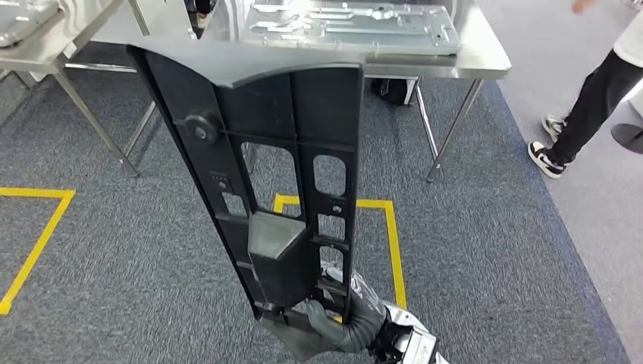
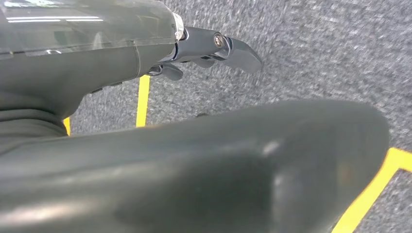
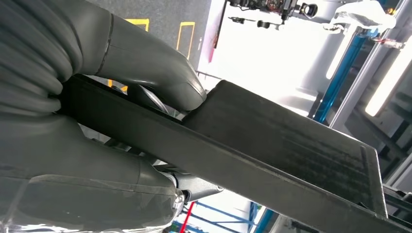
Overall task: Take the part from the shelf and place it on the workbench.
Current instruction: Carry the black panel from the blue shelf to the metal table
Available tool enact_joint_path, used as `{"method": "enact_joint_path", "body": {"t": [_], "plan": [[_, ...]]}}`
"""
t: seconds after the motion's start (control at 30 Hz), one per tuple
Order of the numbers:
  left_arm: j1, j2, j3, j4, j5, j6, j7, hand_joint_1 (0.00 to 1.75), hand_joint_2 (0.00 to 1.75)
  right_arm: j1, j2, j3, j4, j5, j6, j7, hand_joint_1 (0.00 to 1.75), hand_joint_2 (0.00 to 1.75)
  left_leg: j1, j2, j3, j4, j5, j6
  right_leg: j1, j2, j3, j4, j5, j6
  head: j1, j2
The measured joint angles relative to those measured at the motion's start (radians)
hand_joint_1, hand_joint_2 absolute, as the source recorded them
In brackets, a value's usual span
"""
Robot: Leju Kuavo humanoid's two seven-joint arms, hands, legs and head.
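My right hand (image 1: 345,322) grips one long black plastic part (image 1: 265,182) at its lower end, fingers wrapped round the edge; in the right wrist view the thumb (image 3: 145,63) presses on one face of the part (image 3: 272,145) and the other fingers close on the opposite face. The part stands nearly upright in front of me, leaning a little to the left at its top, held in the air above the grey carpet (image 1: 493,250). It is ribbed, with several cut-out windows and one round boss near its upper left. My left hand (image 2: 214,48) hangs over carpet (image 2: 316,53) with nothing in it; its dark fingers (image 2: 240,53) are stretched out and apart from the thumb (image 2: 218,165). Ahead stands one steel table (image 1: 485,64) carrying one flat stamped metal panel (image 1: 356,26); the part's top edge overlaps the table's front edge in the head view, and I cannot tell whether they touch. A second table (image 1: 30,45) is at the far left. Yellow floor tape (image 1: 394,243) marks two outlines on the carpet. One person's leg (image 1: 599,98) and two shoes are at the right, on the lighter floor beside the carpet.
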Motion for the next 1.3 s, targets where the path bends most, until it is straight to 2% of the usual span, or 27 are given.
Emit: {"method": "enact_joint_path", "body": {"t": [0.1,0.13,0.17,0.2,0.23,0.27,0.3,0.37,0.47,0.5,0.53,0.6,0.63,0.67,0.7,0.77,0.83,0.9,0.97,1.0,1.03,1.1,1.13,1.17,1.2,1.27,1.3], "plan": [[0.0,0.0,0.0,0.0,0.0,0.001,-0.004,0.0,0.0,0.002,0.004,0.0,-0.002,0.0,-0.002,0.0,1.75,1.75,-0.005,-0.001,0.004,0.001,-0.006,0.008,0.0,0.001,-0.108,0.185,-0.078,0.001,0.0,0.0],[0.001,0.0,0.0,0.0,-0.001,0.002,-0.005,0.0,0.0,0.003,0.006,0.0,-0.002,0.001,-0.003,0.0,1.75,1.75,-0.007,-0.002,0.006,0.001,-0.009,0.01,0.001,0.001,-0.132,0.216,-0.081,-0.001,0.0,0.0],[0.001,0.0,0.0,0.0,-0.002,0.003,-0.006,0.0,0.0,0.004,0.008,0.0,-0.002,0.0,-0.006,0.0,1.75,1.75,-0.009,-0.003,0.011,0.001,-0.012,0.01,0.002,0.001,-0.137,0.208,-0.063,-0.004,0.0,0.0],[0.002,0.0,0.0,0.0,-0.002,0.004,-0.006,0.0,0.0,0.003,0.011,0.0,-0.002,-0.003,-0.009,0.0,1.75,1.75,-0.011,-0.005,0.018,0.001,-0.017,0.009,0.005,0.001,-0.123,0.162,-0.026,-0.011,0.0,0.0],[0.002,0.0,0.0,0.0,-0.003,0.004,-0.006,0.0,0.0,0.002,0.014,0.0,-0.002,-0.007,-0.011,0.0,1.75,1.75,-0.013,-0.006,0.025,0.001,-0.023,0.008,0.01,0.0,-0.098,0.093,0.019,-0.021,0.0,0.0],[0.002,-0.001,0.0,0.0,-0.003,0.005,-0.007,0.0,0.0,0.001,0.016,0.0,-0.001,-0.014,-0.012,0.0,1.75,1.75,-0.014,-0.006,0.032,0.0,-0.028,0.006,0.015,-0.003,-0.073,0.03,0.046,-0.032,0.0,0.0],[0.002,-0.003,0.0,0.0,-0.003,0.005,-0.008,0.0,0.0,0.0,0.018,0.0,0.0,-0.021,-0.01,0.0,1.75,1.75,-0.015,-0.005,0.037,-0.001,-0.032,0.003,0.021,-0.006,-0.054,-0.019,0.057,-0.041,0.0,0.0],[0.003,-0.005,0.0,0.0,-0.005,0.006,-0.009,0.0,0.0,-0.002,0.021,0.0,0.001,-0.035,-0.002,0.0,1.75,1.75,-0.015,-0.001,0.044,-0.002,-0.035,-0.008,0.028,-0.009,-0.042,-0.053,0.052,-0.054,0.0,0.0],[0.003,-0.004,0.0,0.0,-0.01,0.006,-0.012,0.0,0.0,-0.003,0.028,0.0,0.001,-0.044,0.005,0.0,1.75,1.75,-0.014,0.004,0.054,0.023,-0.042,-0.026,0.022,-0.001,-0.011,-0.076,0.062,-0.063,0.0,0.0],[0.001,-0.004,0.0,0.0,-0.011,0.006,-0.012,0.0,0.0,-0.004,0.031,0.0,0.001,-0.046,0.006,0.0,1.75,1.75,-0.013,0.005,0.041,0.054,-0.056,-0.028,0.019,0.001,0.002,-0.082,0.061,-0.066,0.0,0.0],[0.0,-0.004,0.0,0.0,-0.011,0.006,-0.013,0.0,0.0,-0.006,0.034,0.0,0.001,-0.047,0.006,0.0,1.75,1.75,-0.012,0.005,0.014,0.103,-0.076,-0.03,0.018,0.003,0.011,-0.086,0.058,-0.068,0.0,0.0],[0.001,-0.003,0.0,0.0,-0.013,0.007,-0.014,0.0,0.0,-0.006,0.037,0.0,0.002,-0.05,0.006,0.0,1.75,1.75,-0.011,0.005,-0.064,0.219,-0.123,-0.036,0.017,0.01,0.02,-0.087,0.049,-0.072,0.0,0.0],[0.003,-0.002,0.0,0.0,-0.013,0.008,-0.014,0.0,0.0,-0.004,0.037,-0.001,0.002,-0.052,0.006,0.0,1.75,1.75,-0.01,0.005,-0.095,0.253,-0.136,-0.039,0.017,0.016,0.025,-0.087,0.044,-0.071,0.0,0.0],[0.006,-0.002,0.0,0.0,-0.015,0.009,-0.014,0.0,0.0,-0.003,0.037,-0.001,0.002,-0.053,0.007,0.0,1.75,1.75,-0.008,0.005,-0.111,0.254,-0.129,-0.042,0.016,0.022,0.032,-0.086,0.038,-0.07,0.0,0.0],[0.008,-0.002,0.0,0.0,-0.016,0.009,-0.014,0.0,0.0,-0.001,0.037,-0.001,0.002,-0.055,0.009,0.0,1.75,1.75,-0.006,0.004,-0.109,0.221,-0.1,-0.044,0.016,0.029,0.041,-0.086,0.031,-0.068,0.0,0.0],[0.01,-0.001,0.0,0.0,-0.018,0.01,-0.015,0.0,0.0,0.0,0.037,-0.002,0.002,-0.059,0.014,0.0,1.75,1.75,-0.002,-0.001,-0.076,0.098,-0.01,-0.045,0.015,0.039,0.062,-0.084,0.015,-0.061,0.0,0.0],[0.011,0.0,-0.001,0.0,-0.019,0.01,-0.015,0.0,0.0,0.001,0.037,-0.003,0.003,-0.064,0.019,0.0,1.75,1.75,-0.005,-0.007,-0.053,0.021,0.031,-0.036,0.016,0.048,0.07,-0.081,0.002,-0.05,0.0,0.0],[0.012,0.001,-0.001,0.0,-0.02,0.009,-0.016,0.0,0.0,0.002,0.037,-0.006,0.004,-0.068,0.021,0.0,1.75,1.75,-0.01,-0.005,-0.049,0.012,0.026,-0.018,0.017,0.053,0.071,-0.078,-0.004,-0.037,0.0,0.0],[0.011,0.001,-0.002,0.0,-0.021,0.008,-0.017,0.0,0.0,0.003,0.037,-0.008,0.004,-0.07,0.021,0.0,1.75,1.75,-0.007,-0.001,-0.038,0.006,0.029,-0.004,0.016,0.047,0.066,-0.058,-0.01,-0.026,0.0,0.0],[0.01,0.0,-0.002,0.0,-0.021,0.007,-0.018,0.0,0.0,0.002,0.037,-0.01,0.004,-0.071,0.021,0.0,1.75,1.75,-0.006,0.001,-0.032,0.004,0.027,0.002,0.015,0.04,0.05,-0.026,-0.02,-0.022,0.0,0.0],[0.01,0.0,-0.002,0.0,-0.022,0.006,-0.019,0.0,0.0,0.002,0.037,-0.012,0.004,-0.073,0.022,0.0,1.75,1.75,-0.005,0.003,-0.026,0.001,0.024,0.007,0.013,0.033,0.019,0.026,-0.037,-0.018,0.0,0.0],[0.01,0.001,-0.002,0.0,-0.024,0.004,-0.02,0.0,0.0,0.004,0.037,-0.016,0.006,-0.078,0.022,0.0,1.75,1.75,-0.006,0.009,-0.018,0.001,0.015,0.012,0.012,0.025,-0.066,0.156,-0.082,-0.013,0.0,0.0],[0.01,0.001,-0.002,0.0,-0.024,0.004,-0.02,0.0,0.0,0.006,0.037,-0.017,0.007,-0.08,0.021,0.0,1.75,1.75,-0.007,0.011,-0.012,0.001,0.009,0.012,0.011,0.024,-0.101,0.199,-0.093,-0.011,0.0,0.0],[0.01,0.001,-0.002,0.0,-0.024,0.004,-0.02,0.0,0.0,0.007,0.037,-0.019,0.008,-0.08,0.019,0.0,1.75,1.75,-0.007,0.014,-0.004,0.001,0.002,0.012,0.011,0.023,-0.121,0.21,-0.086,-0.01,0.0,0.0],[0.01,0.001,-0.002,0.0,-0.024,0.004,-0.02,0.0,0.0,0.008,0.037,-0.021,0.009,-0.079,0.017,0.0,1.75,1.75,-0.007,0.016,0.006,0.001,-0.006,0.011,0.011,0.021,-0.123,0.184,-0.056,-0.011,0.0,0.0],[0.01,0.001,-0.002,0.0,-0.024,0.003,-0.02,0.0,0.0,0.008,0.037,-0.025,0.009,-0.075,0.012,0.0,1.75,1.75,-0.008,0.021,0.029,0.0,-0.022,0.006,0.016,0.006,-0.086,0.059,0.035,-0.023,0.0,0.0],[0.01,0.0,-0.002,0.0,-0.024,0.003,-0.02,0.0,0.0,0.007,0.037,-0.027,0.009,-0.074,0.011,0.0,1.75,1.75,-0.009,0.023,0.038,0.0,-0.029,0.002,0.021,-0.006,-0.068,0.001,0.057,-0.029,0.0,0.0]]}}
